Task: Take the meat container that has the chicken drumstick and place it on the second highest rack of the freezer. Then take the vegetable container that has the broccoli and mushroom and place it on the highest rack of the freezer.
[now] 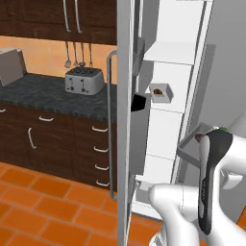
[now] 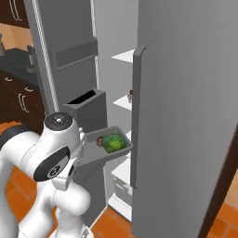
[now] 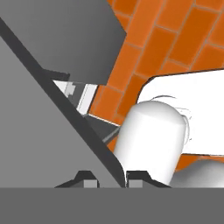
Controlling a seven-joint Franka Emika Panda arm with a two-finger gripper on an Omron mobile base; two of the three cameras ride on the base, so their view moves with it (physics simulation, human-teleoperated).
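Freezer (image 2: 111, 69), door open, fills the frame's centre. Meat container (image 1: 161, 92) rests on a white shelf at centre right. Vegetable container (image 2: 106, 148), mid-frame before the shelves, carries broccoli (image 2: 113, 142) and mushroom (image 2: 100, 140). Gripper (image 3: 108, 179), lower centre, is clamped on this tray's rim.

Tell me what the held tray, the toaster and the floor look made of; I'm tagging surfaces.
The tray looks like matte grey plastic or metal: flat, even grey, no shine. The toaster looks like brushed metal: silvery with dark slots. The floor looks like terracotta tile: orange squares with pale joints.
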